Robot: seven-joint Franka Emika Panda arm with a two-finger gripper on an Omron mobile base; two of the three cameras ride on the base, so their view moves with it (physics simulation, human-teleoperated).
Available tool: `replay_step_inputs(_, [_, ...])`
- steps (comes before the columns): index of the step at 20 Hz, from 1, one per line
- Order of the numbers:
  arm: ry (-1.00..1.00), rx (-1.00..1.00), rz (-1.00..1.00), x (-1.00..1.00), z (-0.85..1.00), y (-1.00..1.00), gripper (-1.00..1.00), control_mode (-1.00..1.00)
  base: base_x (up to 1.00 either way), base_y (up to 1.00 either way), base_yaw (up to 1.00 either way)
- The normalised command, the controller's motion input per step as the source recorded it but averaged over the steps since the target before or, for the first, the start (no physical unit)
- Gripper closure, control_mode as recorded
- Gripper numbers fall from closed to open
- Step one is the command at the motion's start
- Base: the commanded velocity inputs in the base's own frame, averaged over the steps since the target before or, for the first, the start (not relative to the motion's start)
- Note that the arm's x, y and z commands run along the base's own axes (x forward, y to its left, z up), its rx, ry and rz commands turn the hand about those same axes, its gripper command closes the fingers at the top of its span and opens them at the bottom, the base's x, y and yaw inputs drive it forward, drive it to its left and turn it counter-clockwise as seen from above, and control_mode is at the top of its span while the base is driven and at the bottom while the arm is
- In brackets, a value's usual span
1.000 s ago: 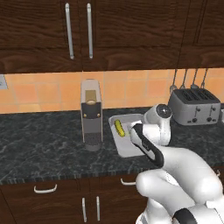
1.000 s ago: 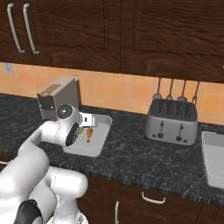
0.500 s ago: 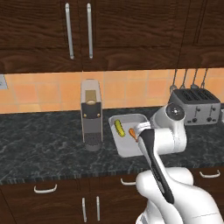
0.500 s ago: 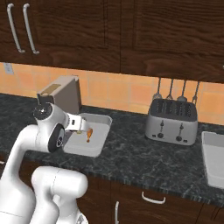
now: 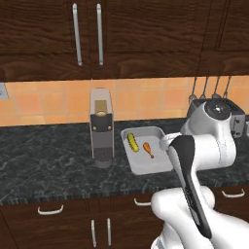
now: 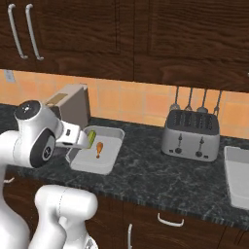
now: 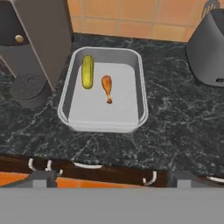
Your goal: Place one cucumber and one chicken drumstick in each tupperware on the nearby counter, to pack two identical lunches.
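Packing task, part-way stage. On the black, grey-speckled stone surface (image 7: 175, 127) sits a shallow light grey rectangular tupperware (image 7: 139, 83) with sloped walls, which holds a green cucumber (image 7: 88, 71) at its 11 o'clock corner and a small orange-brown chicken drumstick (image 7: 107, 88) just beside it, near the centre; the two lie apart, not touching. This first lunch reads as packed. A second tupperware (image 6: 237, 177) of the same form stands well apart at the 3 o'clock edge of the right base view, beyond the steel four-slot toaster (image 6: 190, 134); the part of it that shows appears bare, so its cucumber and drumstick are judged still to be placed. A tall grey coffee machine (image 5: 101, 127) stands just beside the filled container at its 9 o'clock. The gripper looks down on the filled container from above; how far its fingers stand apart cannot be told, and nothing is seen held.
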Motion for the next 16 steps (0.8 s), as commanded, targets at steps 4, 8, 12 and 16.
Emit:
replay_step_inputs(4, [0.00,0.01,0.00,-0.25,0.04,-0.01,-1.00,1.00,-0.75,-0.25,-0.01])
replay_step_inputs(8, [0.00,0.00,0.00,0.00,0.00,0.00,-1.00,1.00,-1.00,-0.82,-0.09])
replay_step_inputs(12, [0.00,0.00,0.00,0.00,0.00,0.00,-1.00,1.00,-1.00,-0.98,-0.12])
replay_step_inputs(16, [0.00,0.00,0.00,0.00,0.00,0.00,-1.00,1.00,-0.89,-1.00,-0.09])
